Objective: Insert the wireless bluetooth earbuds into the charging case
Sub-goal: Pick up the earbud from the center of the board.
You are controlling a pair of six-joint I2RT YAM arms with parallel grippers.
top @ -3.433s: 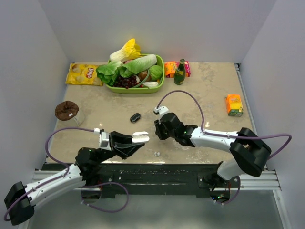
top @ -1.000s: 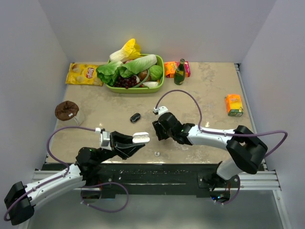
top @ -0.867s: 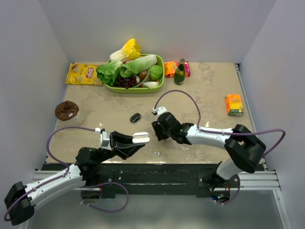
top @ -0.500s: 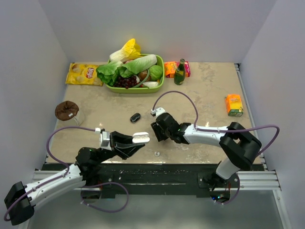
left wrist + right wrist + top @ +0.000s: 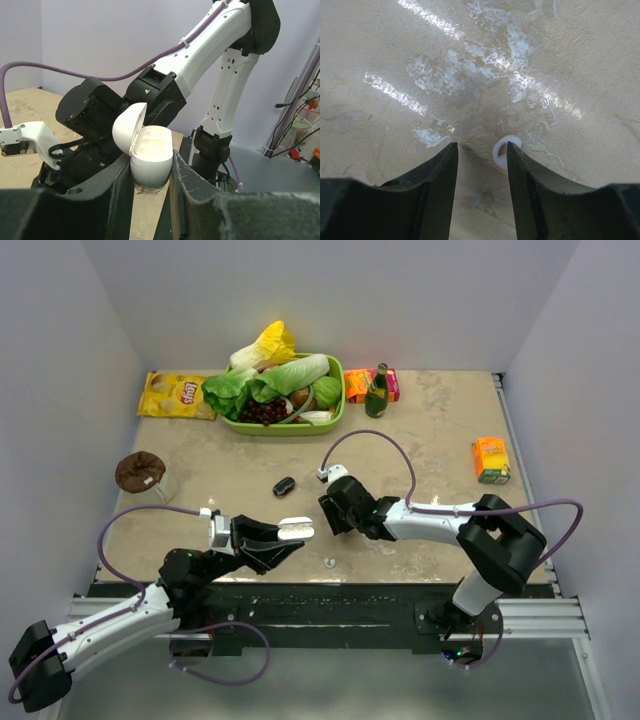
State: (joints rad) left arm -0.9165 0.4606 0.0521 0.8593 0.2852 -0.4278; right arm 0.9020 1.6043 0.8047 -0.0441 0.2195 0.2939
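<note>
The smooth white oval charging case (image 5: 150,157) sits clamped between the left fingers (image 5: 116,200), its domed lid hinged up. The left wrist view shows shallow moulded hollows inside, which the overhead view cannot. The right fingers (image 5: 434,190), matte black and wedge-shaped, stand narrowly apart just over the counter (image 5: 420,60), gripping nothing. A tiny whitish, rounded earbud (image 5: 503,150) lies at the tip of one finger, partly hidden behind it; the overhead view shows it too. From above, a glossy black oval case (image 5: 284,486) lies farther back. The counter is mottled beige, stone-like and shiny, between plain pale walls.
</note>
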